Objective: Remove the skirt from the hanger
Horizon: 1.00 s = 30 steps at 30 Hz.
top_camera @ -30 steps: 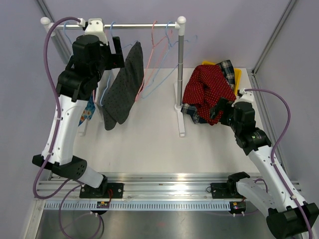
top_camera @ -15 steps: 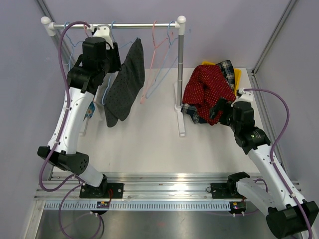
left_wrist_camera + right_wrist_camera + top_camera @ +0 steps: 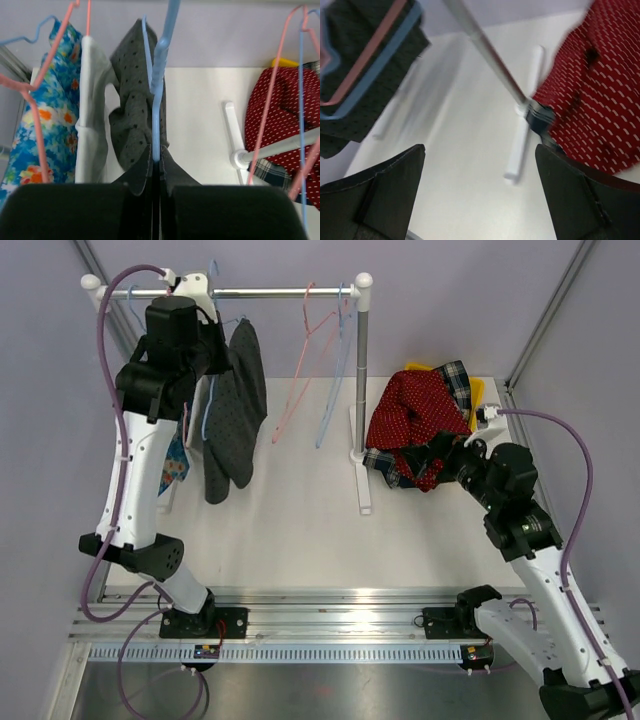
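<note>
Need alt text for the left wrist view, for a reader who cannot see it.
The left fingers are closed on a blue hanger that carries a grey dotted skirt, with the white table behind. Left of it hang a white garment and a blue floral one; a red dotted cloth lies at the right.

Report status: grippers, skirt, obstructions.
Left gripper shut on blue hanger. Grey skirt still on it. Right gripper open, empty. White garment hangs close beside skirt.

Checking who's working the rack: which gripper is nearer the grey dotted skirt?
Left. The left gripper clamps the blue hanger carrying the grey skirt; the right gripper is open beyond the rack post, by the red garment.
</note>
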Tool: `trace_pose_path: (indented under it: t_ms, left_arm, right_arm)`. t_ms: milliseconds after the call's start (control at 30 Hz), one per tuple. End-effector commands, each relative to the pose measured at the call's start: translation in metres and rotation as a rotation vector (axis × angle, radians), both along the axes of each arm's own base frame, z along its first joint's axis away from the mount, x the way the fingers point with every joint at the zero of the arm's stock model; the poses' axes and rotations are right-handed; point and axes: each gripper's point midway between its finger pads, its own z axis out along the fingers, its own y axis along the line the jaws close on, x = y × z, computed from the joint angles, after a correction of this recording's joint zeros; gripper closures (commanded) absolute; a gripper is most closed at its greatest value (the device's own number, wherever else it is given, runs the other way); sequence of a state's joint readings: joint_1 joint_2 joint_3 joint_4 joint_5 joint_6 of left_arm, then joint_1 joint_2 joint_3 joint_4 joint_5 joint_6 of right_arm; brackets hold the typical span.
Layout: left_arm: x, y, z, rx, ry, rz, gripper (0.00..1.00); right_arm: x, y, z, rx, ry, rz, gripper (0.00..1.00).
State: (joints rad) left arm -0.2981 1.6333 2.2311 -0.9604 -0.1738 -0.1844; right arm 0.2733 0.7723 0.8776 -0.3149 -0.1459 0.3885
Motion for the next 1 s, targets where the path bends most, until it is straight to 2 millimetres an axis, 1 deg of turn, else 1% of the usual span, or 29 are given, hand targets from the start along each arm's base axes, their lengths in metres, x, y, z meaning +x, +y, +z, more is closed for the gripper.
trace_pose_path:
  t_ms: [0, 33, 67, 100, 133, 167, 200, 233, 267, 300, 333, 367, 400, 433, 467, 500, 533, 567, 600, 667, 733, 767, 800, 867, 933, 967]
  left_arm:
    - [-0.026, -0.001, 0.07, -0.072, -0.177, -0.043, 1.0]
    - [-0.029, -0.001, 0.073, -0.076, -0.182, -0.044, 1.0]
    - [-0.036, -0.001, 0.076, -0.084, -0.189, -0.047, 1.0]
    - [-0.039, 0.0, 0.078, -0.089, -0.194, -0.046, 1.0]
    - [-0.041, -0.001, 0.079, -0.1, -0.197, -0.05, 1.0]
    - [-0.047, -0.001, 0.082, -0.109, -0.206, -0.052, 1.0]
    - [-0.05, -0.001, 0.084, -0.117, -0.209, -0.054, 1.0]
    - [-0.052, -0.004, 0.085, -0.128, -0.21, -0.065, 1.0]
    - [-0.057, -0.005, 0.088, -0.14, -0.217, -0.069, 1.0]
    - [-0.06, -0.006, 0.089, -0.146, -0.219, -0.073, 1.0]
    - [-0.063, -0.009, 0.09, -0.15, -0.221, -0.08, 1.0]
    - [-0.065, -0.01, 0.092, -0.154, -0.223, -0.084, 1.0]
    - [-0.069, -0.009, 0.094, -0.161, -0.229, -0.085, 1.0]
    - [-0.071, -0.011, 0.095, -0.166, -0.229, -0.09, 1.0]
    - [-0.074, -0.011, 0.097, -0.175, -0.234, -0.092, 1.0]
    - [-0.077, -0.012, 0.099, -0.182, -0.237, -0.097, 1.0]
    - [-0.081, -0.013, 0.102, -0.193, -0.242, -0.106, 1.0]
    - [-0.084, -0.013, 0.104, -0.198, -0.246, -0.111, 1.0]
    - [-0.089, -0.013, 0.108, -0.205, -0.255, -0.115, 1.0]
    - [-0.092, -0.012, 0.109, -0.214, -0.257, -0.117, 1.0]
    - [-0.094, -0.013, 0.108, -0.224, -0.256, -0.121, 1.0]
    - [-0.096, -0.013, 0.109, -0.231, -0.26, -0.122, 1.0]
    - [-0.097, -0.014, 0.11, -0.236, -0.263, -0.126, 1.0]
    - [-0.099, -0.014, 0.109, -0.247, -0.264, -0.129, 1.0]
    - [-0.101, -0.015, 0.112, -0.258, -0.273, -0.133, 1.0]
    - [-0.101, -0.015, 0.111, -0.261, -0.271, -0.133, 1.0]
  right_arm:
    - [-0.035, 0.064, 0.111, 0.082, -0.3, 0.355, 0.01]
    - [-0.022, 0.073, 0.1, 0.002, -0.26, 0.343, 0.01]
    - [-0.028, 0.085, 0.127, -0.025, -0.316, 0.36, 0.01]
    - [-0.033, 0.104, 0.131, -0.066, -0.321, 0.365, 0.0]
    - [-0.028, 0.12, 0.137, -0.13, -0.327, 0.382, 0.01]
    - [-0.028, 0.132, 0.139, -0.149, -0.326, 0.393, 0.0]
    - [-0.019, 0.148, 0.131, -0.186, -0.301, 0.389, 0.0]
    - [-0.036, 0.169, 0.148, -0.165, -0.333, 0.443, 0.01]
    - [-0.04, 0.181, 0.15, -0.166, -0.34, 0.459, 0.01]
    - [-0.038, 0.2, 0.142, -0.191, -0.325, 0.462, 0.01]
    - [-0.055, 0.221, 0.154, -0.174, -0.359, 0.506, 0.0]
    - [-0.062, 0.234, 0.153, -0.182, -0.362, 0.523, 0.01]
    - [-0.059, 0.253, 0.14, -0.216, -0.347, 0.529, 0.01]
    - [-0.064, 0.263, 0.148, -0.206, -0.359, 0.54, 0.0]
    - [-0.075, 0.278, 0.142, -0.212, -0.354, 0.575, 0.01]
    - [-0.075, 0.294, 0.127, -0.239, -0.333, 0.595, 0.01]
    - [-0.078, 0.301, 0.126, -0.233, -0.336, 0.603, 0.01]
    - [-0.081, 0.308, 0.12, -0.237, -0.33, 0.612, 0.01]
    - [-0.08, 0.317, 0.113, -0.235, -0.322, 0.617, 0.01]
    - [-0.078, 0.325, 0.103, -0.237, -0.305, 0.62, 0.0]
    - [-0.077, 0.332, 0.103, -0.221, -0.311, 0.621, 0.0]
    - [-0.075, 0.336, 0.098, -0.225, -0.304, 0.622, 0.01]
    - [-0.074, 0.339, 0.101, -0.216, -0.313, 0.62, 0.01]
    - [-0.071, 0.345, 0.1, -0.216, -0.315, 0.616, 0.01]
    - [-0.066, 0.355, 0.097, -0.228, -0.315, 0.613, 0.01]
    - [-0.064, 0.362, 0.089, -0.239, -0.304, 0.615, 0.0]
